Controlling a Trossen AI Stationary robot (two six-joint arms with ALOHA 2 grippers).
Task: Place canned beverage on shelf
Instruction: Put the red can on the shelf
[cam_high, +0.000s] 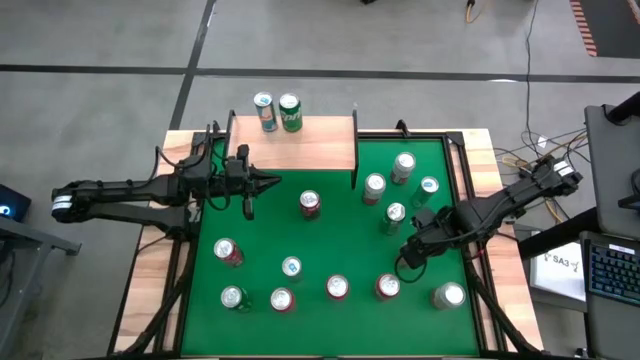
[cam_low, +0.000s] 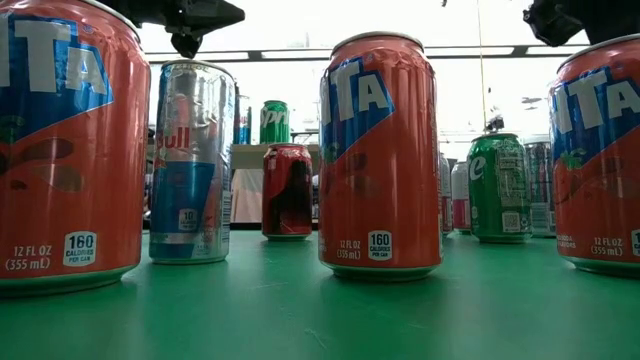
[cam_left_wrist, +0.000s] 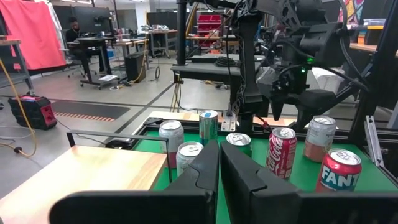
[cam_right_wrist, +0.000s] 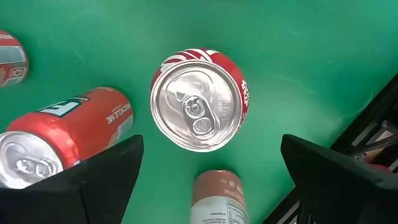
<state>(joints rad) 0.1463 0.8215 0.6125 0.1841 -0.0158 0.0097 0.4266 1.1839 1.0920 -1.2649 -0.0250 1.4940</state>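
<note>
Shelf (cam_high: 310, 145), a light-wood board, stands at the far left corner of the green worktop (cam_high: 330, 235) with two cans on its far edge, one blue-and-white (cam_high: 265, 111) and one green (cam_high: 290, 112) (touching or nearly so); about a dozen more cans stand scattered over the worktop. The left gripper (cam_high: 268, 182) hangs just in front of the shelf, jaws shut on nothing. The right gripper (cam_right_wrist: 208, 186) hovers over the worktop's right half, jaws spread wide and empty, looking straight down on a red can (cam_right_wrist: 199, 99).
</note>
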